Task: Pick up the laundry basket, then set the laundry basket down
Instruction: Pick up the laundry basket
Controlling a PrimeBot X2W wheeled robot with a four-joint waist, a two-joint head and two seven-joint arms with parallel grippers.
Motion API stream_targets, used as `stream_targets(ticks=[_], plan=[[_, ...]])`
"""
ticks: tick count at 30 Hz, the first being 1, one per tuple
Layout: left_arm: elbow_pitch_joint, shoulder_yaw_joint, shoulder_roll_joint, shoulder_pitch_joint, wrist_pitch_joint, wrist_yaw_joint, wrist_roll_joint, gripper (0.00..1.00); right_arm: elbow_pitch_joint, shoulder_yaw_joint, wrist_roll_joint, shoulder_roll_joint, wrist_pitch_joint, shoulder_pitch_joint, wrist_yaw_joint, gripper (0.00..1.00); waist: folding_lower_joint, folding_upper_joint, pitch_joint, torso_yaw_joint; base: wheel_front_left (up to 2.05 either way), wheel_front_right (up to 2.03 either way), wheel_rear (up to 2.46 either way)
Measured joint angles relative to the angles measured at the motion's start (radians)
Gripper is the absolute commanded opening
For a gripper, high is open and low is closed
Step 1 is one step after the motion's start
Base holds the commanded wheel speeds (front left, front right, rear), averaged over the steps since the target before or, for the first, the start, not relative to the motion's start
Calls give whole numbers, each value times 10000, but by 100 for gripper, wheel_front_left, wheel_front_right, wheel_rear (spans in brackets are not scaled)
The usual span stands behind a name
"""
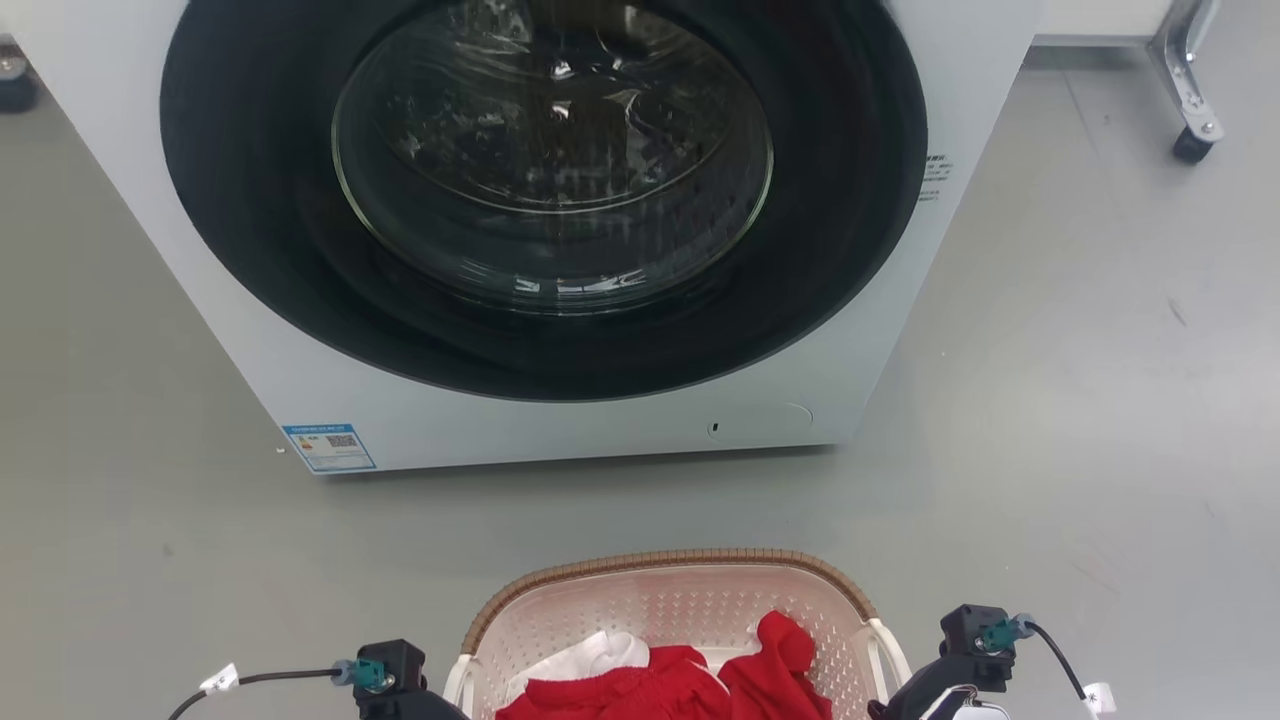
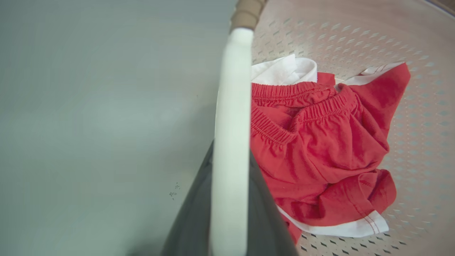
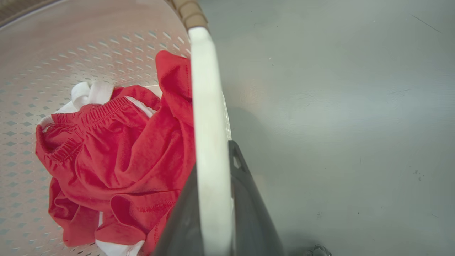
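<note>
The laundry basket (image 1: 670,562) is at the bottom of the head view, cream and perforated with a brown woven rim, holding red shorts (image 1: 690,690) and a white cloth (image 1: 590,655). My left gripper (image 2: 230,167) is shut on the basket's white left handle (image 2: 233,99), a dark finger on each side of it. On the other side, my right gripper (image 3: 213,163) is shut on the white right handle (image 3: 208,89) the same way. In the head view both grippers flank the basket, left (image 1: 395,690) and right (image 1: 945,680). Whether the basket touches the floor I cannot tell.
A white washing machine (image 1: 560,420) with a round dark door, closed, stands just beyond the basket. Grey floor (image 1: 1080,450) stretches on both sides. A wheeled metal leg (image 1: 1190,130) stands at the far right, and a dark caster (image 1: 15,90) at the far left.
</note>
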Motion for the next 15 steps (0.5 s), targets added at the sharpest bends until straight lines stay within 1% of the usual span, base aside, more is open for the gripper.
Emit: stream_targets(ticks=[15], plan=[[-146, -504, 15, 798, 727, 249, -619, 0, 73, 19, 109, 0, 694, 736, 4, 0, 1, 0, -1195, 8, 0, 0, 0]])
